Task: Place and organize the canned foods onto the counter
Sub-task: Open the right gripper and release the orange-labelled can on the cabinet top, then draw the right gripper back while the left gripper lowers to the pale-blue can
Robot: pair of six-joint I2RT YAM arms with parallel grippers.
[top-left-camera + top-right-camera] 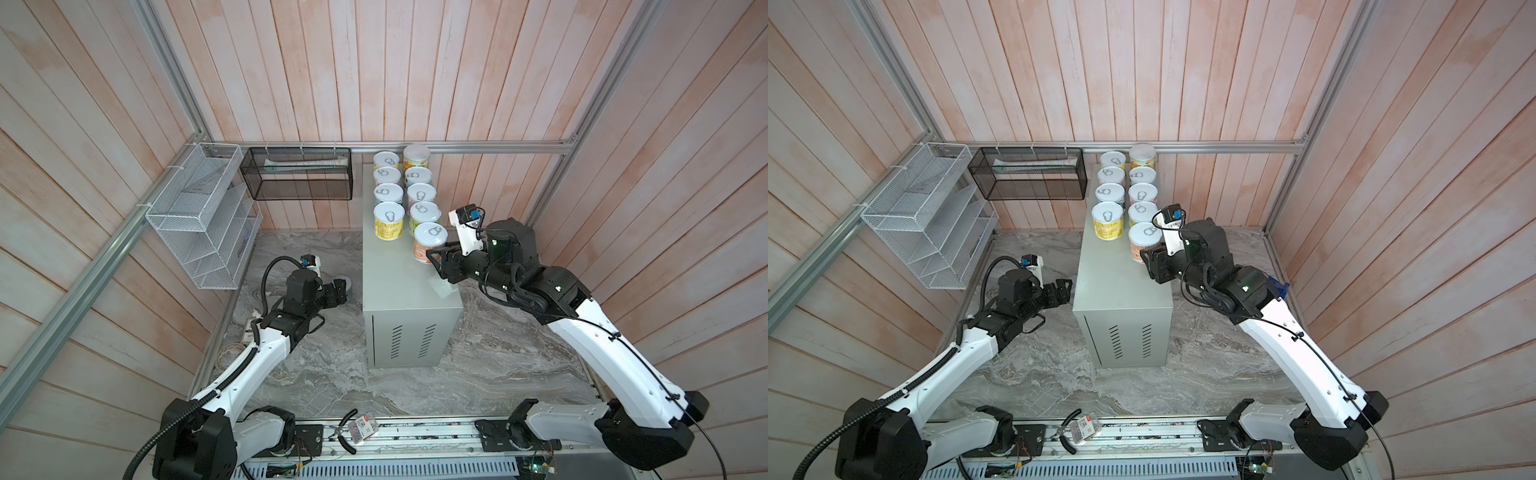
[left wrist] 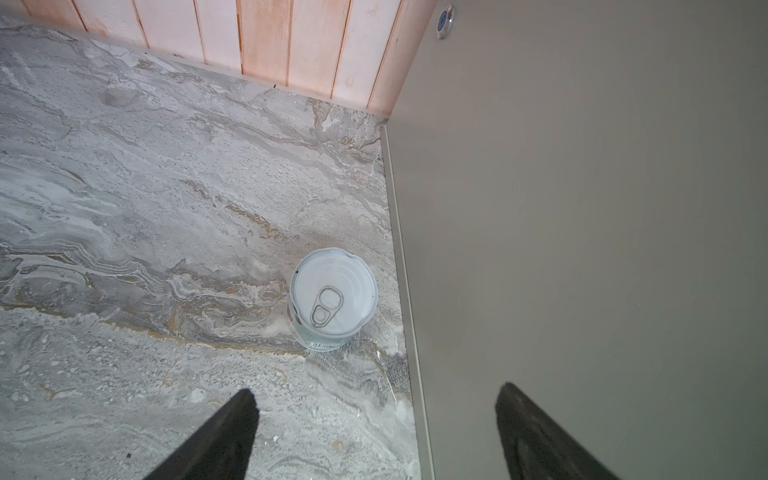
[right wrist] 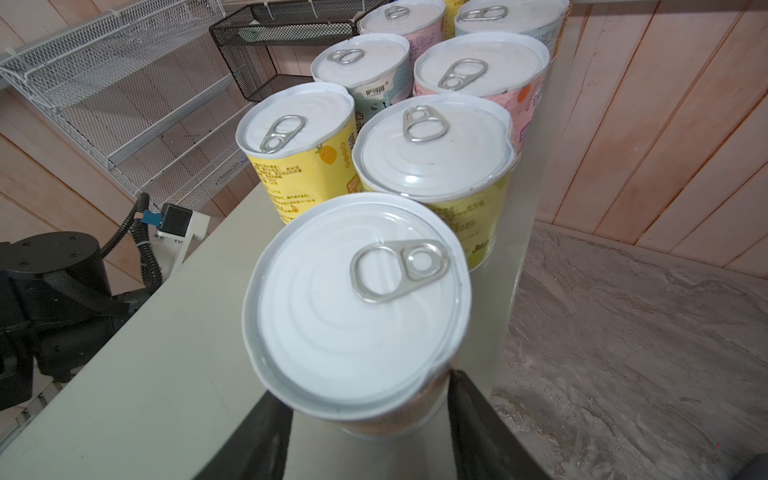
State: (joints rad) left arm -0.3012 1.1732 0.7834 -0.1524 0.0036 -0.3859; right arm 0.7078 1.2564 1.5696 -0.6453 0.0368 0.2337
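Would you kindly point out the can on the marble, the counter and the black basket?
can on the marble (image 2: 333, 293): left wrist view, its lid.
counter (image 1: 395, 282): a top view, bare top.
black basket (image 1: 299, 188): a top view, front mesh.

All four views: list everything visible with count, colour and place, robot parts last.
counter: one, grey-green, centre of the marble surface.
cans on counter: nine, silver lids, yellow, green, pink, orange labels, two rows from its back edge.
lone can: one, pale blue, upright on the marble beside the counter.
wire rack: one, white, left wall.
mesh basket: one, black, back wall.
pliers: one, black-handled, front rail.
left gripper: one, black, open, near the lone can.
right gripper: one, black, fingers flank the nearest counter can, grip unclear.
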